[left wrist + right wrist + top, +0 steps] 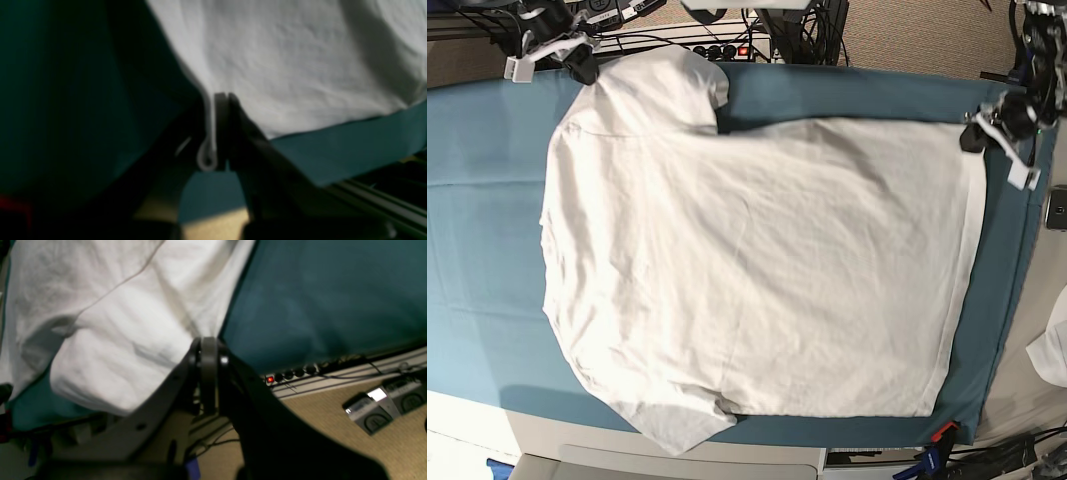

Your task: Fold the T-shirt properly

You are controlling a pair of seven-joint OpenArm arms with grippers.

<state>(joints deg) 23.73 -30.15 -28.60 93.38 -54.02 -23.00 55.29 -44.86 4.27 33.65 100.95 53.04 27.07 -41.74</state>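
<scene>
The white T-shirt (757,260) lies spread and wrinkled on the teal table cover (487,200), collar side toward the left of the base view. My left gripper (973,132) sits at the shirt's far right corner. In the left wrist view this left gripper (222,100) is shut on a fold of the T-shirt (293,60), and a loop of hem shows between its fingers. My right gripper (579,66) is at the far left by the sleeve. In its wrist view the right gripper (208,343) is shut, pinching the edge of the T-shirt (116,323).
A power strip with a red light (745,50) lies behind the table's far edge. Small grey devices (370,406) sit on the beige floor. A small white cloth (1052,350) hangs at the right edge. An orange clamp (942,432) holds the cover's near right corner.
</scene>
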